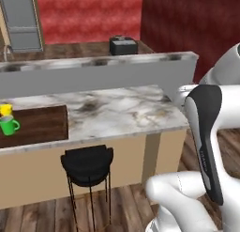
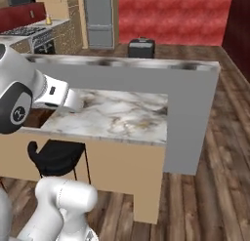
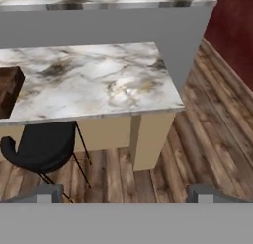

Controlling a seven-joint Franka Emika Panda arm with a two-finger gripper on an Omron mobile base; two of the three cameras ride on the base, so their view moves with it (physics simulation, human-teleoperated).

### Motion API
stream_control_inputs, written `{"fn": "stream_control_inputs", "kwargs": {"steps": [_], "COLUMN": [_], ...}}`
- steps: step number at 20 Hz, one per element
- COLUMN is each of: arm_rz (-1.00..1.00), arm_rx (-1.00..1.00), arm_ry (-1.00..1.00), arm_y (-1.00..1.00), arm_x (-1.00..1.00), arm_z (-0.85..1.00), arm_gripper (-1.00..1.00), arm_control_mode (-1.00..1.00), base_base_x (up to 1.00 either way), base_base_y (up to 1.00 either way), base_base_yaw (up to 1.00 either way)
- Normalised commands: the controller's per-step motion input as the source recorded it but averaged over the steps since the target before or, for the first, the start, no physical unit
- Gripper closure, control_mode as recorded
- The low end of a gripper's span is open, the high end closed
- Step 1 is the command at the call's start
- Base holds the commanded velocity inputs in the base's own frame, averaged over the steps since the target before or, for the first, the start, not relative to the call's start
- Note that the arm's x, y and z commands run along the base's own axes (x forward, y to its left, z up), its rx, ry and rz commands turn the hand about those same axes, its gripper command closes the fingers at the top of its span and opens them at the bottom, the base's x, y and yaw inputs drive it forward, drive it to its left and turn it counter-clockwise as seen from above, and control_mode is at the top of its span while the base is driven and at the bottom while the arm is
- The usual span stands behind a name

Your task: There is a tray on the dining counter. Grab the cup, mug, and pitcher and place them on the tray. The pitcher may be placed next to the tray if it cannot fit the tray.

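Dark brown rectangular wooden tray (image 1: 37, 125) lies at the left end of the white-grey marble surface (image 1: 122, 113); bright green handled mug (image 1: 8, 126) and small yellow cup (image 1: 5, 109) stand on it, close together; gripper (image 3: 126, 192) spread wide, empty, above the wooden floor (image 3: 197, 149) near a black stool (image 1: 87, 166).

Mug (image 1: 8, 126) and cup (image 1: 5, 109) on tray (image 1: 42, 124)
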Motion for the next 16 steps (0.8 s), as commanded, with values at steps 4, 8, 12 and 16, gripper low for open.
{"fn": "stream_control_inputs", "kwargs": {"steps": [4,8,12,16], "arm_rz": [0.0,0.0,0.0,0.0], "arm_rx": [0.0,0.0,0.0,0.0], "arm_ry": [0.0,0.0,0.0,0.0], "arm_y": [0.0,0.0,0.0,0.0], "arm_x": [0.0,0.0,0.0,0.0], "arm_z": [0.0,0.0,0.0,0.0], "arm_gripper": [-1.0,-1.0,-1.0,-1.0], "arm_control_mode": [1.0,1.0,1.0,1.0], "base_base_x": [0.0,0.0,0.0,0.0], "base_base_y": [-1.0,-1.0,-1.0,-1.0], "base_base_yaw": [0.0,0.0,0.0,0.0]}}
